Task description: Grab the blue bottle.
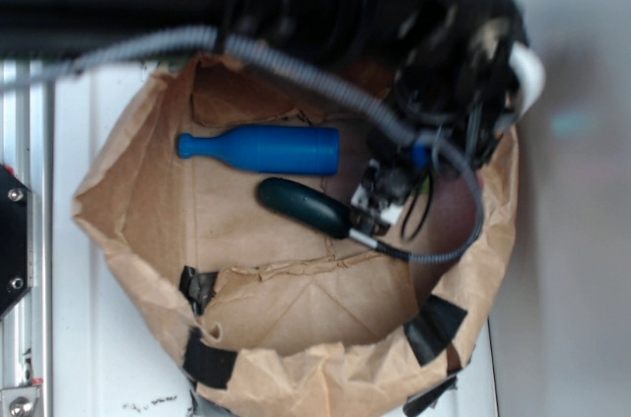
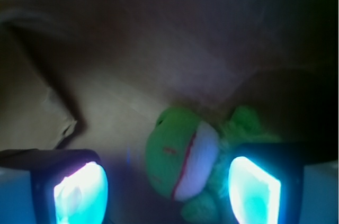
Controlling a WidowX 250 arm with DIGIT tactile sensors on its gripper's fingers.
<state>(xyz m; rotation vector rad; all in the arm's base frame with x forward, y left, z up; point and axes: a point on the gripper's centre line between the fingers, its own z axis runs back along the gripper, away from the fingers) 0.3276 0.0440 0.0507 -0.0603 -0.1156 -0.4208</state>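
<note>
One blue bottle (image 1: pixel 261 149) here, lying flat on the floor of a brown paper bag (image 1: pixel 148 180) that's been rolled down into a sort of open tub. In the exterior view its rounded cap points left and its flat base points right, and it sits toward the far side of the bag. Just near of it, and a bit to the right, is one dark teal capsule-shaped thing (image 1: pixel 304 205), also on its side and angled a little. The two are close, but I can't tell if they actually touch.

The gripper (image 1: pixel 380 202) is down inside the bag at the right, just off the capsule's right end and a little right of the bottle's base. It isn't on the bottle. A grey corrugated cable (image 1: pixel 296 70) loops across the top of the bag to the arm, and a few strips of black tape (image 1: pixel 434 326) hold the bag's near edge.

The wrist view is dark and blurry. Two glowing fingertip pads show up, one at bottom left (image 2: pixel 79 195) and one at bottom right (image 2: pixel 253 189), with a wide gap between them, so the jaws are spread. Sitting in that gap, closer to the right pad, is one green plush toy (image 2: pixel 183 166) with a white chin and a red seam. It doesn't look pinched. No bottle in that view. The bag rests on a white table (image 1: pixel 79 338).
</note>
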